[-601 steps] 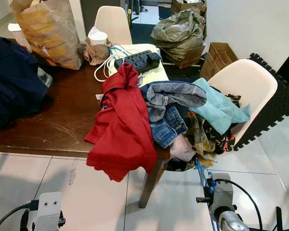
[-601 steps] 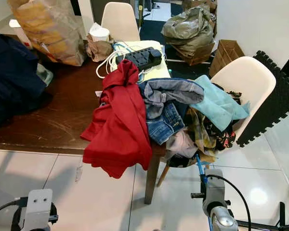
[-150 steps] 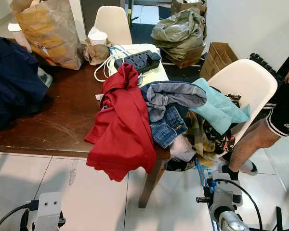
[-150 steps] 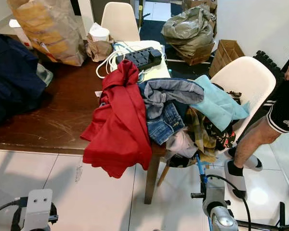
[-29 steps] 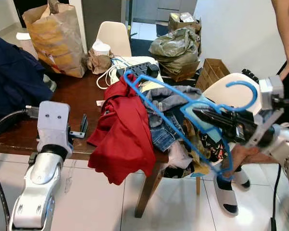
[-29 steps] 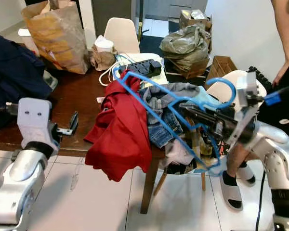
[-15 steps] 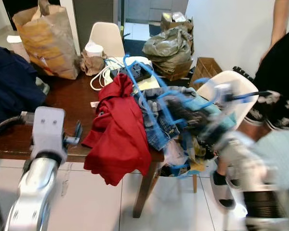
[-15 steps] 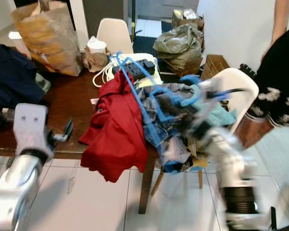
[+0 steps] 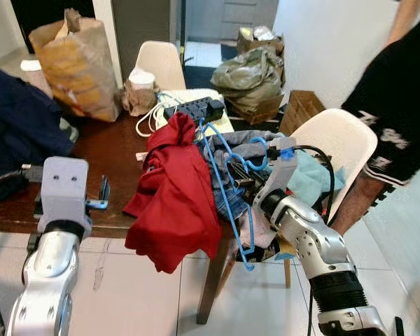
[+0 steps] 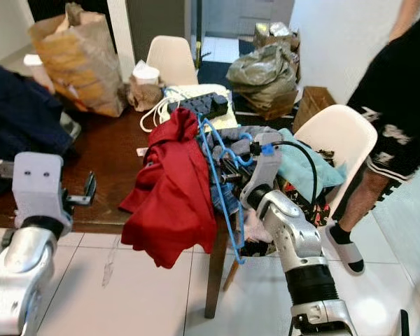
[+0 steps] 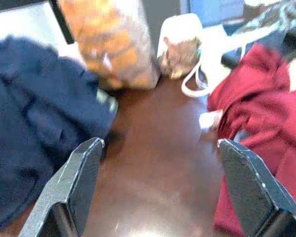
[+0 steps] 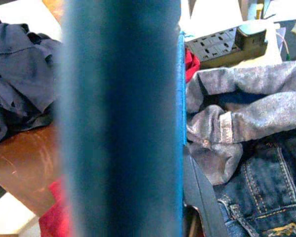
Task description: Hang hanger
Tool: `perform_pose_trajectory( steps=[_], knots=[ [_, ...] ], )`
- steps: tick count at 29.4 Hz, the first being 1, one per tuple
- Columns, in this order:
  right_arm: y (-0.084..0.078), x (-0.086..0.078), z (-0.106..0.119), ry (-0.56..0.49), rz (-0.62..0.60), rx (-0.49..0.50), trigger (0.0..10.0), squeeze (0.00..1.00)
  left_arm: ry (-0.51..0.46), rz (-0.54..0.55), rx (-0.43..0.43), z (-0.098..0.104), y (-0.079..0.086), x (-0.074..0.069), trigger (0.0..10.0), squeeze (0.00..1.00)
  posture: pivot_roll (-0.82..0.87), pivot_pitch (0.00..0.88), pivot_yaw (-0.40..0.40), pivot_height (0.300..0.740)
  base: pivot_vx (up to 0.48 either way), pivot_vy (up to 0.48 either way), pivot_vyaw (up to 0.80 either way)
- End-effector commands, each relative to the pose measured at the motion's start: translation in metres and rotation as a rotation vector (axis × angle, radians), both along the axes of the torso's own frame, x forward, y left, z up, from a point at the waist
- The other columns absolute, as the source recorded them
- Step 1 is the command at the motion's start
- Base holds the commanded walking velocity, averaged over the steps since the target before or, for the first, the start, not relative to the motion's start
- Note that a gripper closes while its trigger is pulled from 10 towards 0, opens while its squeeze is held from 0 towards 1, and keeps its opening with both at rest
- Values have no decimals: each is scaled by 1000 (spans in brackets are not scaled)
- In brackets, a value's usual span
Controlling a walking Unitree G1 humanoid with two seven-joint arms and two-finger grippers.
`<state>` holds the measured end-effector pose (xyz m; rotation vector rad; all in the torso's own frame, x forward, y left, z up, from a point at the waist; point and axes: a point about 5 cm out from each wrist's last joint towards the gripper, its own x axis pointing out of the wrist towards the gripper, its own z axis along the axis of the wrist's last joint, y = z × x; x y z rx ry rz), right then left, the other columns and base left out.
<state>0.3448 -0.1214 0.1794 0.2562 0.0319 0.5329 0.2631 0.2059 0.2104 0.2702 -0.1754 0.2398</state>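
A blue plastic hanger (image 9: 227,192) hangs edge-on over the clothes pile at the table's near right corner, its hook (image 9: 257,145) up by the wrist. My right gripper (image 9: 239,182) is shut on the hanger, reaching forward just above the jeans (image 10: 227,192). In the right wrist view the hanger (image 12: 123,118) is a blurred blue band close to the camera. A red garment (image 9: 175,189) drapes over the table edge left of the hanger. My left gripper (image 11: 160,143) is open, raised over the brown table (image 9: 112,150) beside the red garment.
A person (image 9: 399,98) in black stands close on the right, behind a white chair (image 9: 336,140) heaped with clothes. On the table lie a navy garment (image 9: 14,119), a paper bag (image 9: 77,63) and a power strip (image 9: 192,110). White tiled floor (image 9: 140,280) lies in front.
My right arm has swung the hanger left over the clothes pile, now edge-on. The person has stepped closer on the right. The view has shifted a little.
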Motion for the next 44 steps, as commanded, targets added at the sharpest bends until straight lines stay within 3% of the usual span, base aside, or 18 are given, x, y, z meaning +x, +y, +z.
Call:
perform_pose_trajectory(
  steps=[1, 4, 9, 11, 14, 17, 29, 31, 32, 33, 36, 37, 38, 39, 41, 42, 44],
  knots=[
    [10, 1, 4, -35, 37, -16, 10000, 0, 12, -14, 13, 0, -5, 4, 10000, 0, 4, 0, -26, 740, 0, 0, 0],
    [25, -3, 6, -70, 118, -42, 10000, 0, -1, -44, 26, 5, -12, 9, 10000, 0, 11, 0, -21, 740, 0, 0, 0],
    [30, -3, 6, -74, 139, -42, 10000, 0, -2, -59, 28, 7, -15, 11, 10000, 0, 18, 0, -20, 740, 0, 0, 0],
    [46, -12, 2, -92, 263, -65, 10000, 0, 11, -88, 31, 5, -22, 12, 10000, 0, 13, 0, -10, 740, 0, 0, 0],
    [46, -12, 2, -92, 263, -65, 10000, 0, 11, -88, 31, 5, -22, 12, 10000, 0, 13, 0, -10, 740, 0, 0, 0],
    [59, -24, 1, -109, 386, -83, 10000, 0, 12, -104, 30, 6, -27, 15, 10000, 0, 12, 0, -10, 740, 0, 0, 0],
    [64, -27, -8, -107, 414, -144, 10000, 0, 21, -129, 30, 7, -29, 18, 10000, 0, 1, 0, 26, 740, 0, 0, 0],
    [50, -15, -26, -43, 243, -230, 10000, 0, 75, -90, 32, -7, -20, 8, 10000, 0, 16, 0, -10, 740, 0, 0, 0],
    [50, -15, -26, -43, 243, -230, 10000, 0, 75, -90, 32, -7, -20, 8, 10000, 0, 16, 0, -10, 740, 0, 0, 0],
    [37, -8, -35, -3, 139, -247, 10000, 0, 105, -56, 33, -18, -14, 1, 10000, 0, 24, 0, -34, 740, 0, 0, 0],
    [26, -2, -41, 29, 37, -251, 10000, 0, 129, -20, 37, -27, -7, -6, 10000, 0, 26, 0, -39, 740, 0, 0, 0],
    [12, 4, -45, 56, -63, -245, 10000, 0, 140, 7, 38, -33, -1, -12, 10000, 0, 34, 0, -57, 740, 0, 0, 0],
    [12, 4, -45, 56, -63, -245, 10000, 0, 140, 7, 38, -33, -1, -12, 10000, 0, 34, 0, -57, 740, 0, 0, 0],
    [-7, 9, -48, 75, -188, -246, 10000, 0, 152, 39, 40, -41, 5, -17, 10000, 0, 39, 0, -76, 740, 0, 0, 0],
    [-7, 9, -48, 75, -188, -246, 10000, 0, 152, 39, 40, -41, 5, -17, 10000, 0, 39, 0, -76, 740, 0, 0, 0],
    [-25, 13, -48, 85, -303, -248, 10000, 0, 157, 55, 28, -48, 9, -20, 10000, 0, 37, 0, -84, 740, 0, 0, 0],
    [-25, 13, -48, 85, -303, -248, 10000, 0, 157, 55, 28, -48, 9, -20, 10000, 0, 37, 0, -84, 740, 0, 0, 0]
  ],
)
